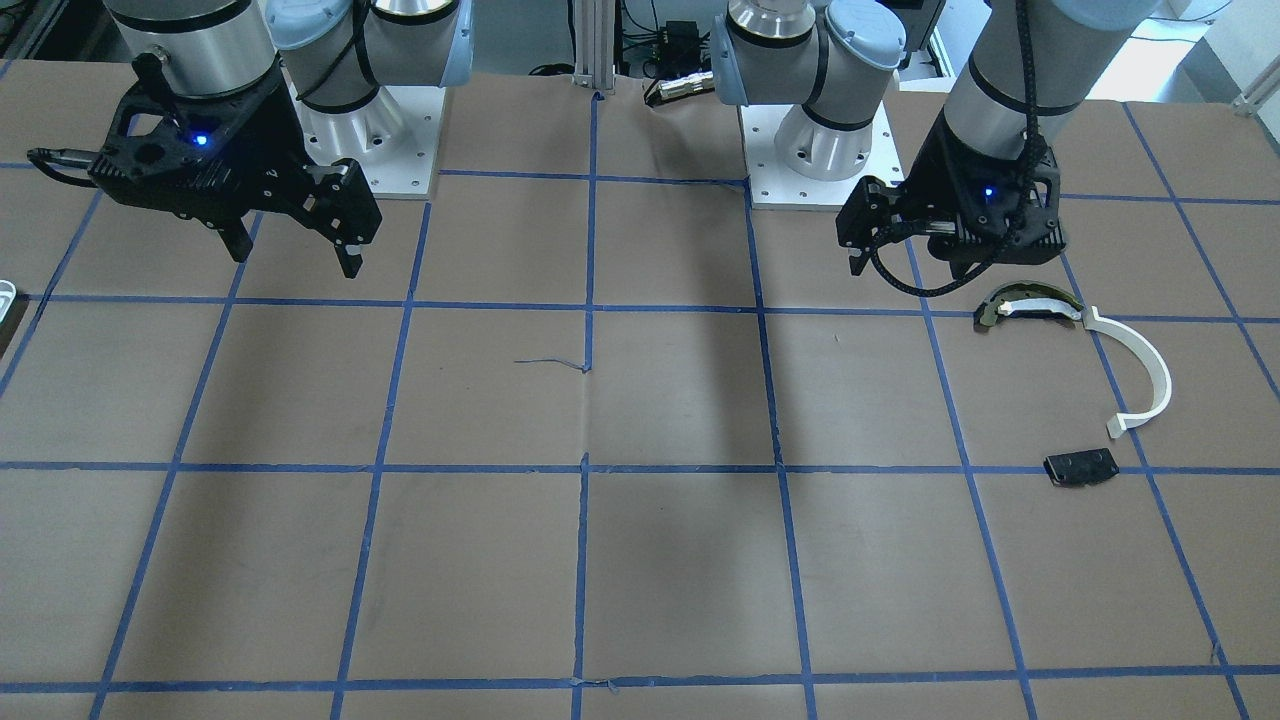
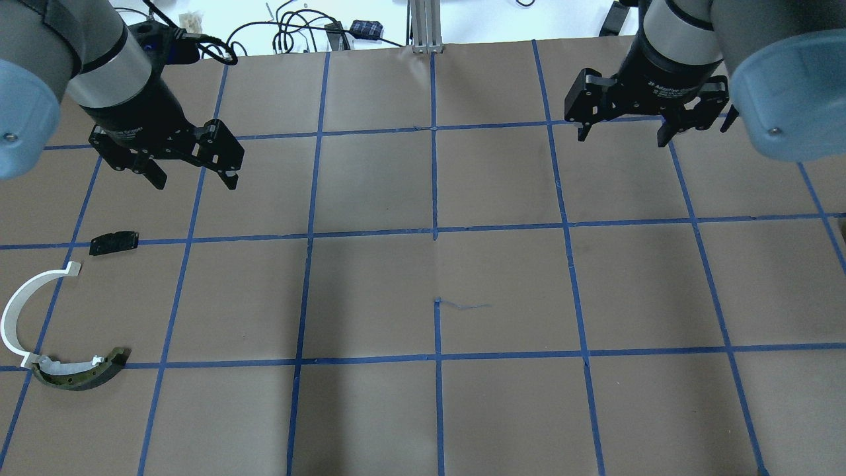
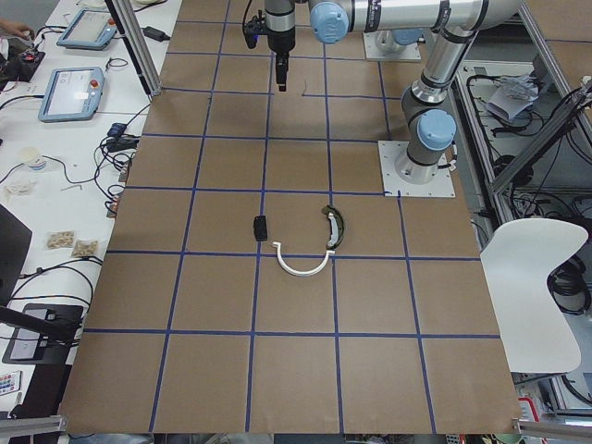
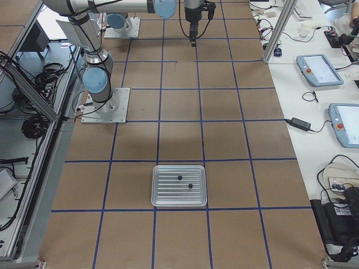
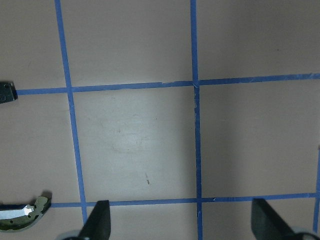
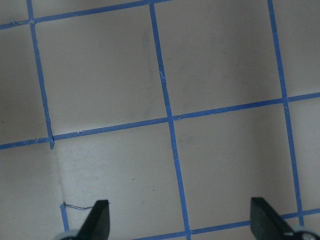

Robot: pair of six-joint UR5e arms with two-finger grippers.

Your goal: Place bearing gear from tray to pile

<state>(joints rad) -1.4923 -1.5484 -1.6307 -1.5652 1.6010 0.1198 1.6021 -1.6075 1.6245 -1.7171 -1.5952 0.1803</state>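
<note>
Our right gripper [image 2: 622,137] hangs released, jaws spread wide with nothing between them, high over the brown paper-covered table [image 2: 502,291]. The left gripper [image 2: 195,184] is just as slack and empty. The bearing gear must be one of the two small dark pieces [image 4: 179,177] lying in the silvery ribbed rectangular tray [image 4: 179,205] near the table's right-hand edge, and they are too small for us to tell which. We judge that the first hazard: the fingers could close on the wrong piece. The ribbed floor could also let a small round part roll or skid away from the closing tips. The pile [image 3: 303,269] sits well apart, near the left-hand edge: a thin white plastic arc [image 2: 8,316], a curved olive-and-white piece [image 2: 79,375] touching its end, and a small flat black plate [image 2: 114,242]. So the carry spans the whole table, and a weak pinch may drop the gear midway. The left gripper near the pile could also obstruct the right arm.
</note>
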